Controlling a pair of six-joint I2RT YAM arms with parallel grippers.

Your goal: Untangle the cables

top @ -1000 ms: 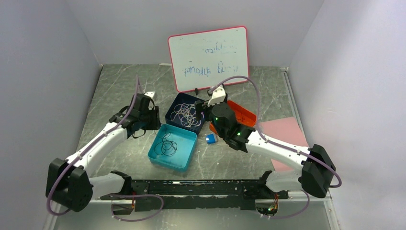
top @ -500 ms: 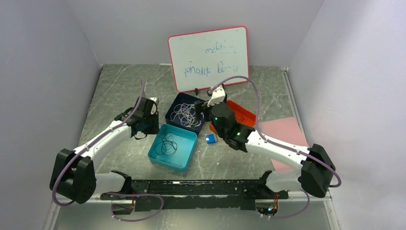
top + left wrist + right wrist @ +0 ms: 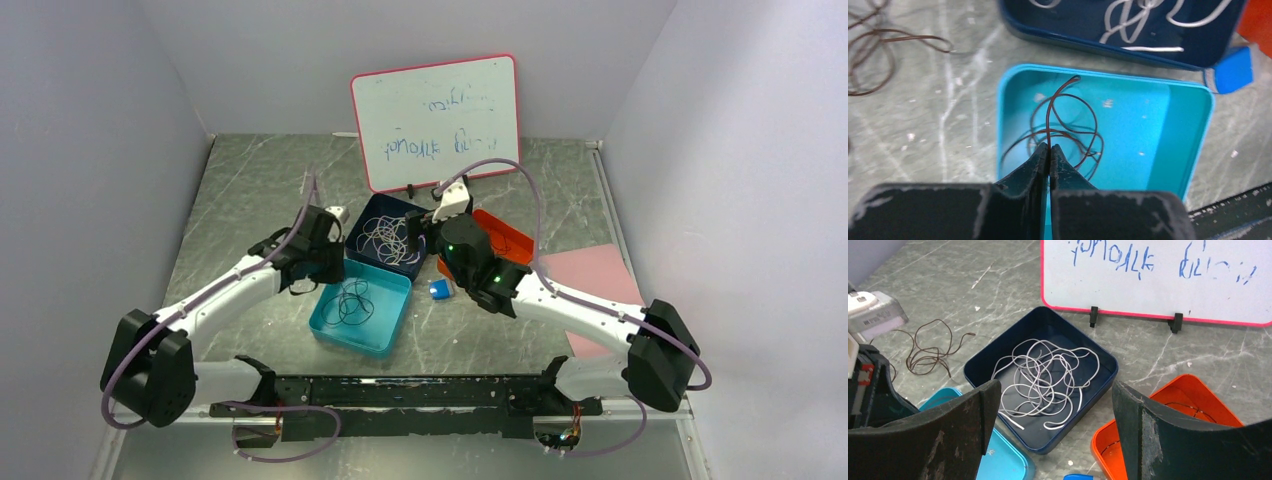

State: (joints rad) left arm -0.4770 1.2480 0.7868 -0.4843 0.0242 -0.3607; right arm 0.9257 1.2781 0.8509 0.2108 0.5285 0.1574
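My left gripper (image 3: 1049, 146) hangs over the left part of the turquoise tray (image 3: 1148, 115), shut on a thin dark brown cable (image 3: 1049, 115) that rises from between its tips. More dark loops of the cables (image 3: 350, 300) lie in that tray. Whitish cables (image 3: 1048, 375) are curled in the navy tray (image 3: 980, 371). Another brown cable (image 3: 928, 347) lies loose on the table to the left of the navy tray. My right gripper (image 3: 1055, 390) stands open above the gap between the navy tray and the orange tray (image 3: 1198, 390), holding nothing.
A whiteboard (image 3: 437, 120) on small feet stands behind the trays. A small blue block (image 3: 439, 289) lies between the turquoise and orange trays. A thin dark strand (image 3: 1193, 412) lies in the orange tray. A pink sheet (image 3: 600, 280) lies at the right.
My left arm has moved only slightly by the turquoise tray, and its jaws have closed. The right arm has not moved.
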